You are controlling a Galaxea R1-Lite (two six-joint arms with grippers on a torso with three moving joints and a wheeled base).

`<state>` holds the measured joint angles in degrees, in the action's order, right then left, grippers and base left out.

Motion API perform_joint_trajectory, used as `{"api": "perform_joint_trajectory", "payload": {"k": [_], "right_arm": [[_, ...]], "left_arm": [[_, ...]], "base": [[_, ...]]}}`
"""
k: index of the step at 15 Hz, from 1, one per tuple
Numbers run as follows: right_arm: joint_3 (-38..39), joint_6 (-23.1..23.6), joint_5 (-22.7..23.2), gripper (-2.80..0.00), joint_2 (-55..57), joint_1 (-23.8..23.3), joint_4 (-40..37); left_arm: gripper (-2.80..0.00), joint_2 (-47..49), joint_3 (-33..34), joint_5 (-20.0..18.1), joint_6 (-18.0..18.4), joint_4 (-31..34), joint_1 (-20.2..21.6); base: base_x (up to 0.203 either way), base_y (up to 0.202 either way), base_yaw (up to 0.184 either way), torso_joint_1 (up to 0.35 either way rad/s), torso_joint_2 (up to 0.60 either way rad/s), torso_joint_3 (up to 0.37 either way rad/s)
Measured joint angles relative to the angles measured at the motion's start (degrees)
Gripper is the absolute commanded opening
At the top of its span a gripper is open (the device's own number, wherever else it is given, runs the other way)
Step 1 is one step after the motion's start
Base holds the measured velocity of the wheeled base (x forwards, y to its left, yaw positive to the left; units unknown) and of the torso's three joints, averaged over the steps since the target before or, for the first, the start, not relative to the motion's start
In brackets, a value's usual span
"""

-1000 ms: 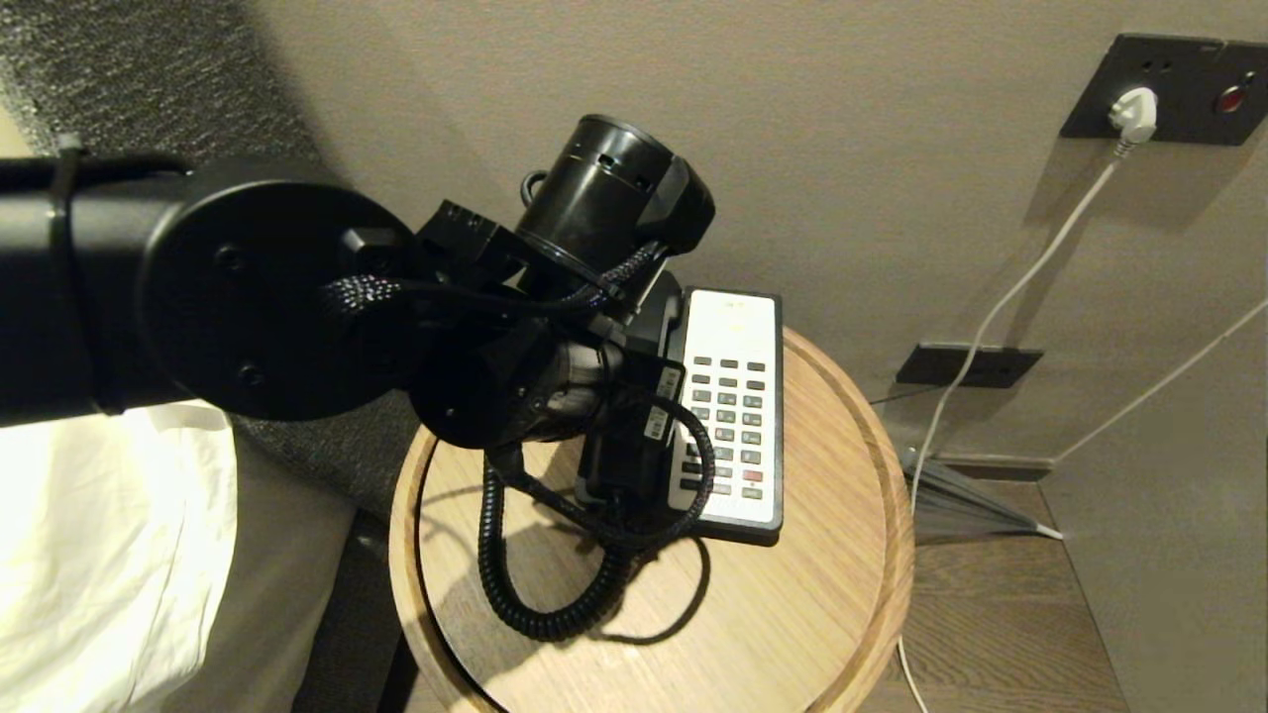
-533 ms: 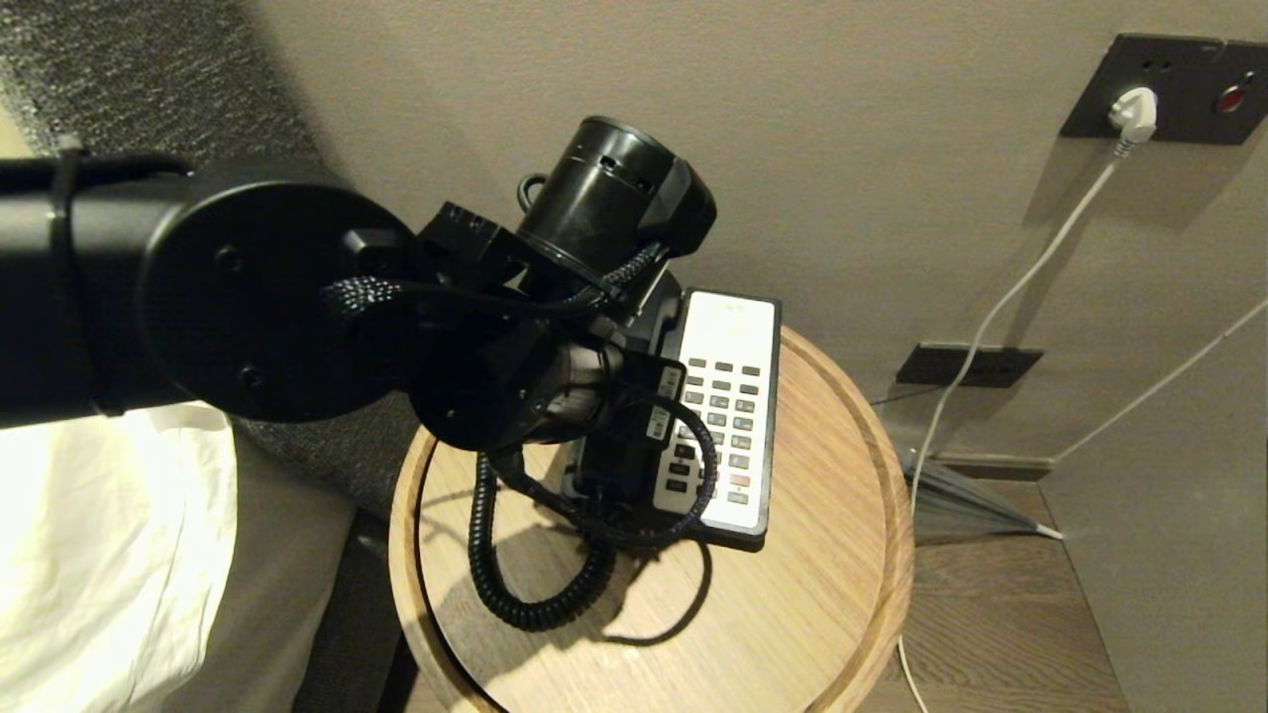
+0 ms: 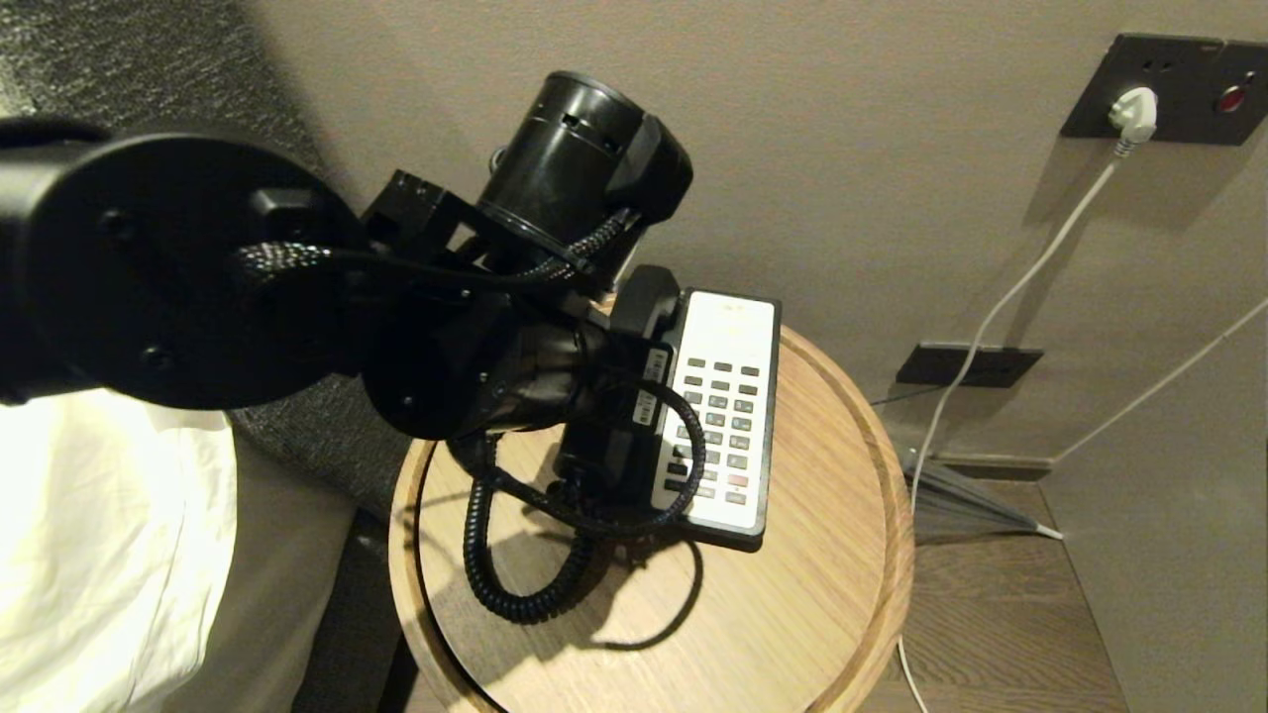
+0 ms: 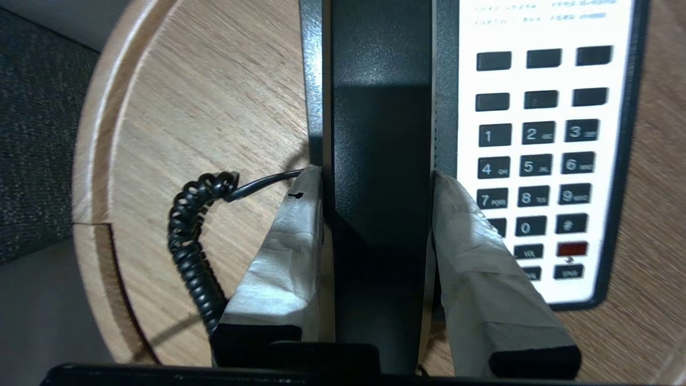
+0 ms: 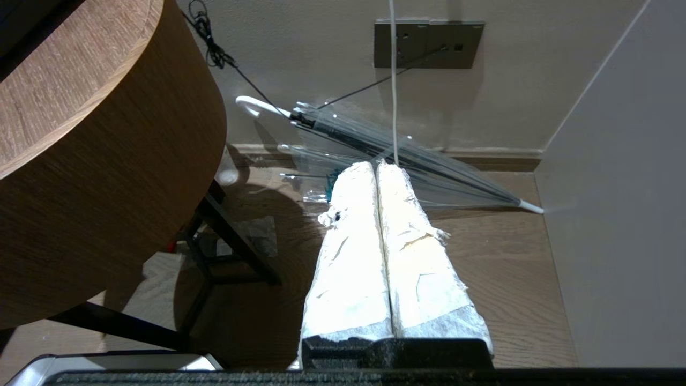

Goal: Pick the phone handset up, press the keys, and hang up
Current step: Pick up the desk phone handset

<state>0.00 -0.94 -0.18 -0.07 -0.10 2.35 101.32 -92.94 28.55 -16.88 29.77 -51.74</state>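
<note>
On the round wooden table (image 3: 792, 614) we see the phone base (image 3: 728, 396); along its left side runs the phone handset (image 4: 380, 134) — our left gripper (image 4: 378, 182) clamps it, one taped finger on each flank. The right gripper (image 5: 378, 171) hangs by the floor — fingers pressed together.

coiled cord (image 3: 495, 564) blocking table's left, bare wood (image 3: 792, 614) right

Glossy black plastic phone handset (image 4: 380, 161); matt grained wood table (image 4: 214, 107).
</note>
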Motion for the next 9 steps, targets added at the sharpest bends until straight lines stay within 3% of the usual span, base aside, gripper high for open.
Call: {"api": "perform_joint_trajectory", "payload": {"k": [9], "right_arm": [[0.00,-0.02,0.00,-2.80,0.00,0.00,-0.04]], "left_arm": [[-2.80,-13.28,0.77,0.39,-1.30,5.34,-0.68]], "base": [[0.000,0.000,0.000,0.000,0.00,0.000]]}}
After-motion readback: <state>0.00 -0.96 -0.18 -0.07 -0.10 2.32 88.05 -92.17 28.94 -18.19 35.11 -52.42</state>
